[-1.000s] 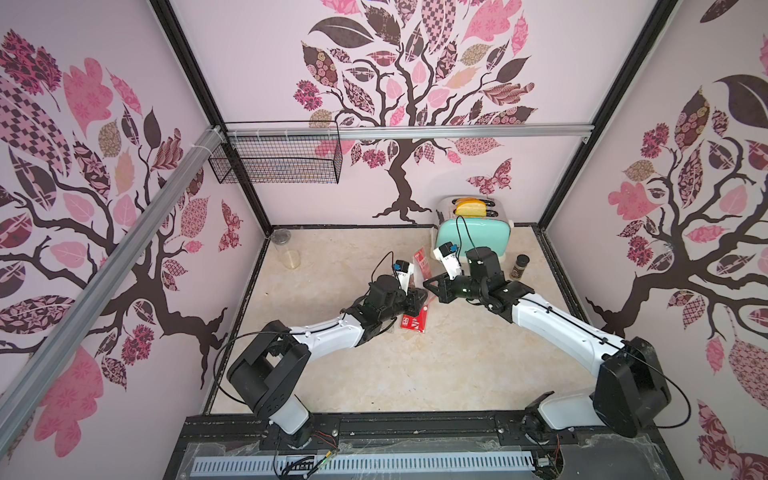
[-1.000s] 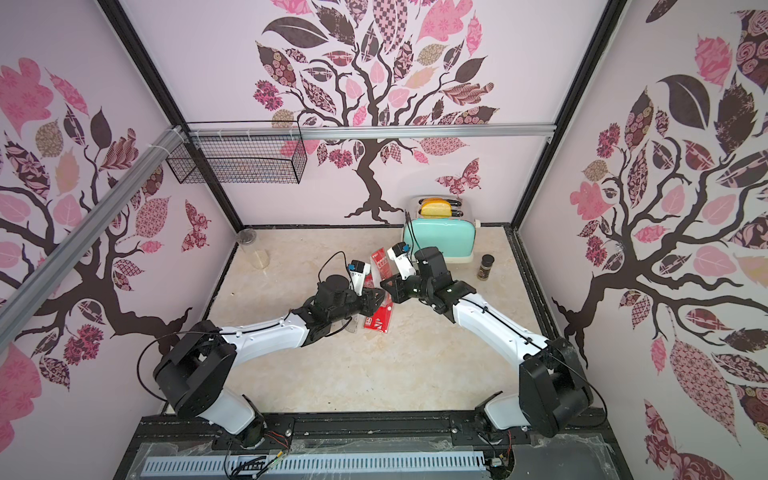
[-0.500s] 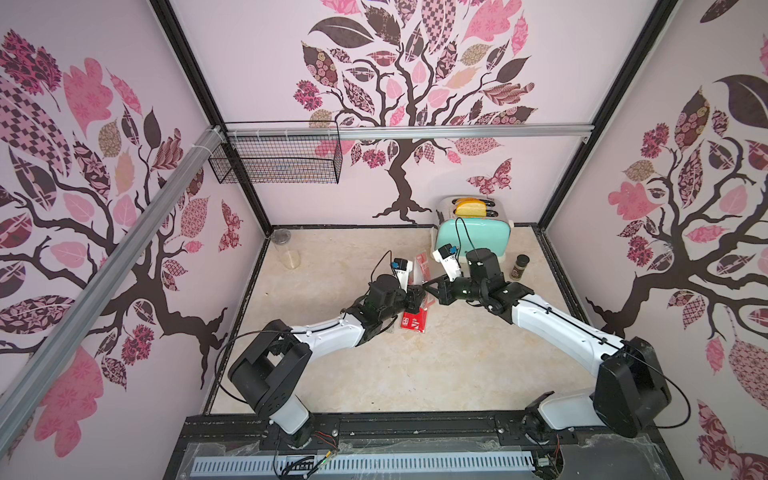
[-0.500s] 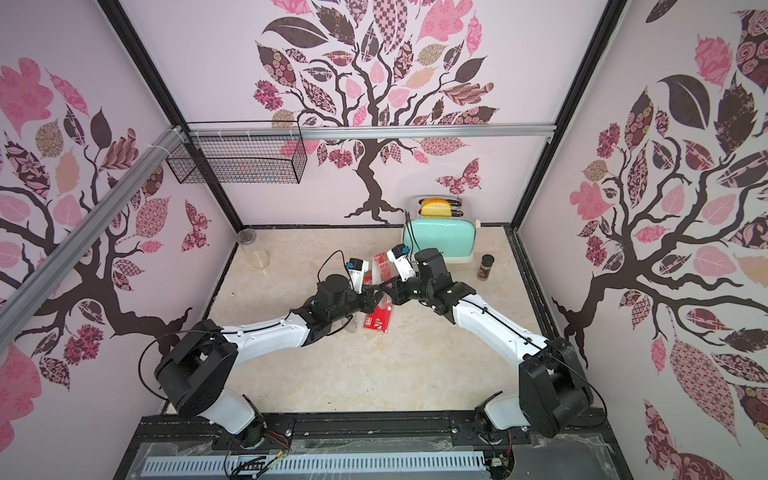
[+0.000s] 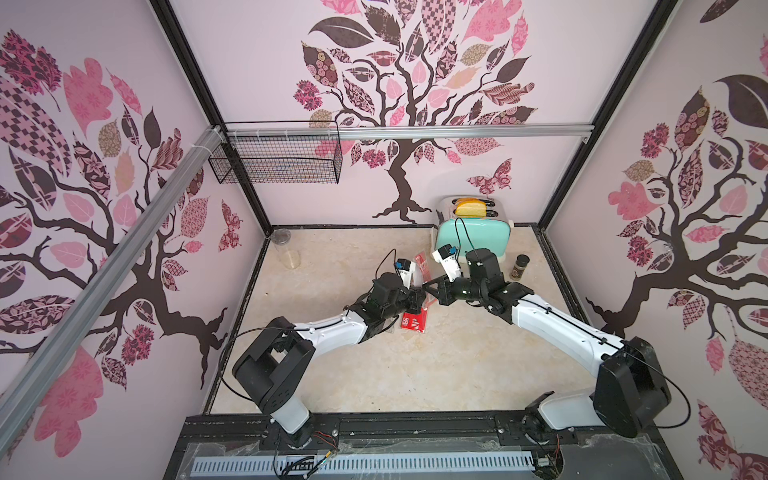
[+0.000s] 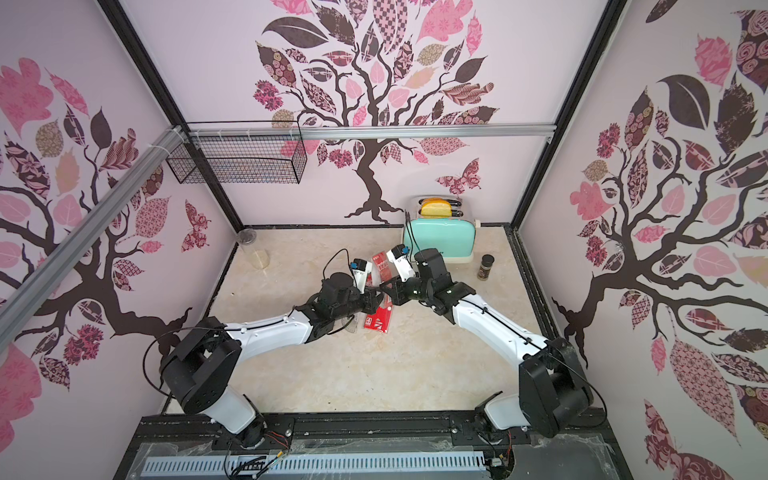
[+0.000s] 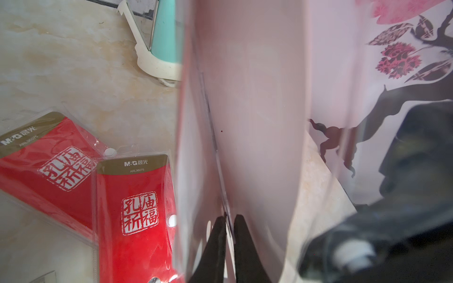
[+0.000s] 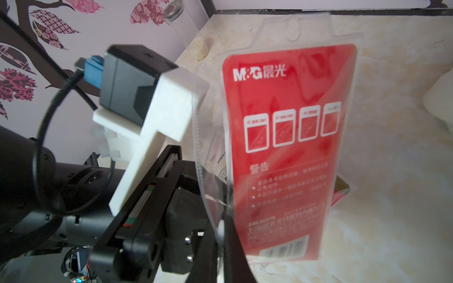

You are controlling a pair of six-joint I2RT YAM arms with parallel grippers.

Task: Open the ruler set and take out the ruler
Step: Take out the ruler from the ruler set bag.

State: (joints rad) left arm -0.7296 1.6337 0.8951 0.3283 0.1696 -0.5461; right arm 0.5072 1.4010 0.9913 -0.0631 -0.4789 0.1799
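**Bimanual grasp of the pouch.** The ruler set (image 8: 289, 147), a clear pouch with a red card insert, is held upright above the middle of the bench (image 5: 332, 365), between the two arms. Its lower edge is pinched by the right gripper (image 8: 223, 227), whose fingers are pressed together on it. A thin clear layer at the side of the ruler set is pinched edge-on between the nearly closed fingers of the left gripper (image 7: 230, 218). Whether that layer is the flap or a ruler cannot be told. A red pack (image 7: 49, 156) and a second red pack (image 7: 134, 208) are seen lying flat on the bench below, just beside each other. A toaster (image 5: 473, 241) with bread in its slot and a spice jar (image 5: 521, 266) near it are placed by the back wall. A clear jar (image 5: 286, 249) is set in the far left corner.
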